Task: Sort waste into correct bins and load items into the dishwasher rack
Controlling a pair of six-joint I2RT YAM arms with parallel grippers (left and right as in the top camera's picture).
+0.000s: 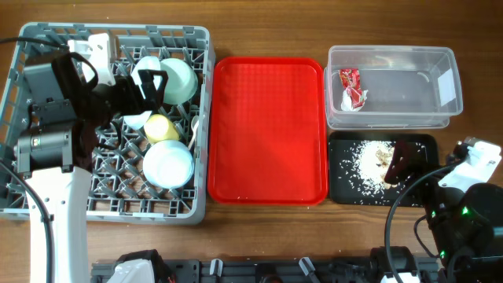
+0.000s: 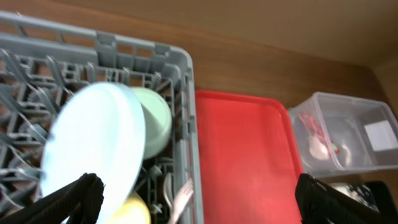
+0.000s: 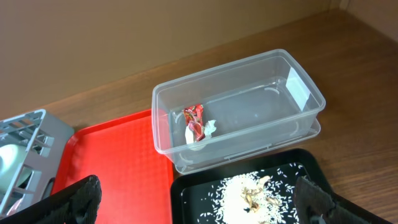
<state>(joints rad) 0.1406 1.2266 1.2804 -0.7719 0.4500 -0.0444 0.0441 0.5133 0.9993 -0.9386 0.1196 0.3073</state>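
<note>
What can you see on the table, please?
rack: one, grey, left
plate: one, light blue, upright in rack
bowl: one, mint-green, in rack
cup: one, yellow, in rack
second bowl: one, pale blue, in rack
spoon: one, white, in rack
serving tray: one, red, centre
tub: one, clear, back right
wrappers: clump, red-and-white, in tub
black tray: one, black, front right
rice scraps: scattered, whitish, in black tray
left gripper: one, black, open over rack
right gripper: one, black, open

Mint-green bowl (image 1: 179, 79) in grey rack (image 1: 118, 211); wrappers (image 1: 351, 88) in clear tub (image 1: 393, 52); rice (image 1: 369, 161) on black tray (image 1: 418, 143).
</note>
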